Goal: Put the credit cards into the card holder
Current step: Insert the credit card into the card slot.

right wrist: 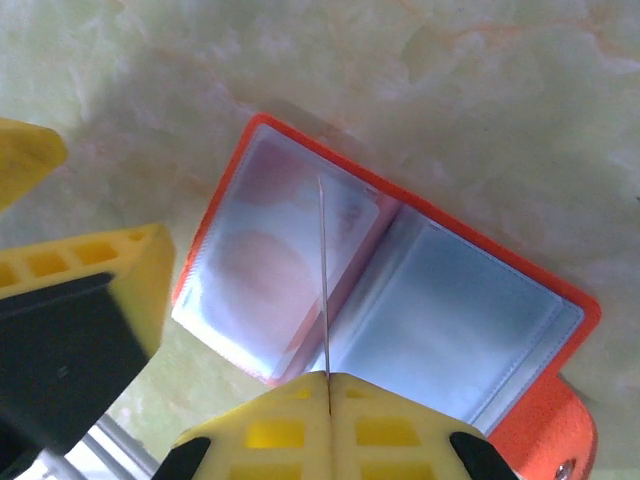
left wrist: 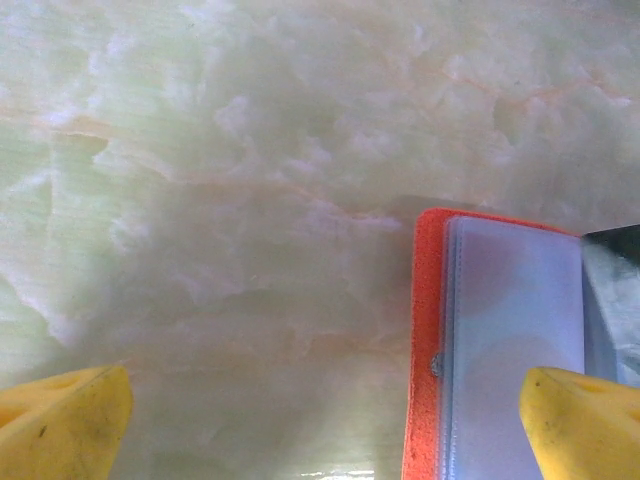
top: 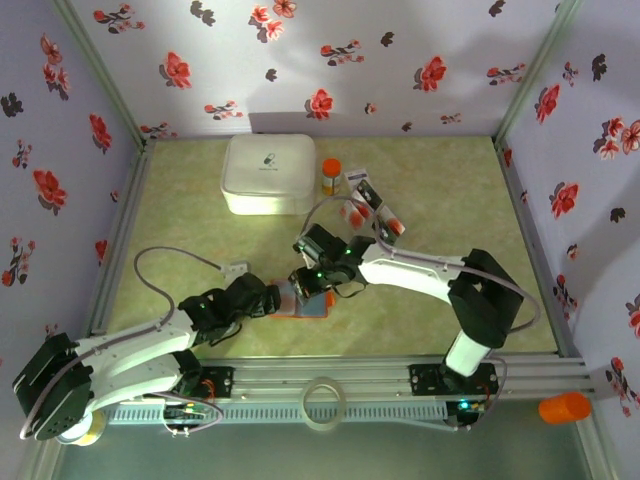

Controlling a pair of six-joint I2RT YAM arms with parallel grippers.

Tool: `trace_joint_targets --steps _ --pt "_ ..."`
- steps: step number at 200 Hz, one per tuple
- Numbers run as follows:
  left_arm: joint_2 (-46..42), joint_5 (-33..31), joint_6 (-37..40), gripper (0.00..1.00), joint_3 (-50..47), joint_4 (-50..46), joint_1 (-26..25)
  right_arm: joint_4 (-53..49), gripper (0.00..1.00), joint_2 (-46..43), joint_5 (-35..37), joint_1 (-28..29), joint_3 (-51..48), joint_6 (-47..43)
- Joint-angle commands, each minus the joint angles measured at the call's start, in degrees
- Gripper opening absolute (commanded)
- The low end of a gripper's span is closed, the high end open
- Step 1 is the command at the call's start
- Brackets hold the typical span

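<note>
1. Tabletop [top: 412, 315] of pale green marbling, enclosed by lilac walls [top: 330, 60] printed with red and dark flowers.
2. The card holder [right wrist: 440, 300] lies open near the front edge, between both claws.
3. The right gripper [right wrist: 328, 385] is clenched on an edge-on credit card [right wrist: 323, 280] above the holder.
4. The left gripper [left wrist: 320, 425] is released, with one finger over the holder.
5. Spare credit cards [top: 368, 205] lie near the white box [top: 268, 173].

Pale green marbled tabletop [top: 450, 200] enclosed by pale walls [top: 230, 60] printed with red flowers.

Robot lab, floral walls [top: 400, 95], aluminium frame [top: 370, 372]
</note>
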Motion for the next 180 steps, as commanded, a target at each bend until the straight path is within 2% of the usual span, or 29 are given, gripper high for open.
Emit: trace_joint_targets --steps 1,47,180 --pt "-0.38 -0.84 1.81 1.0 1.25 -2.07 -0.27 -0.77 0.0 2.74 0.36 0.48 1.78 0.64" --pt "2.09 0.38 3.28 1.0 1.75 -1.81 -0.31 -2.71 0.0 5.55 -0.29 0.51 3.67 -0.19" --pt "11.33 1.59 5.36 1.0 2.92 0.57 -0.31 -1.03 0.0 3.0 -0.64 0.44 0.48 0.95"
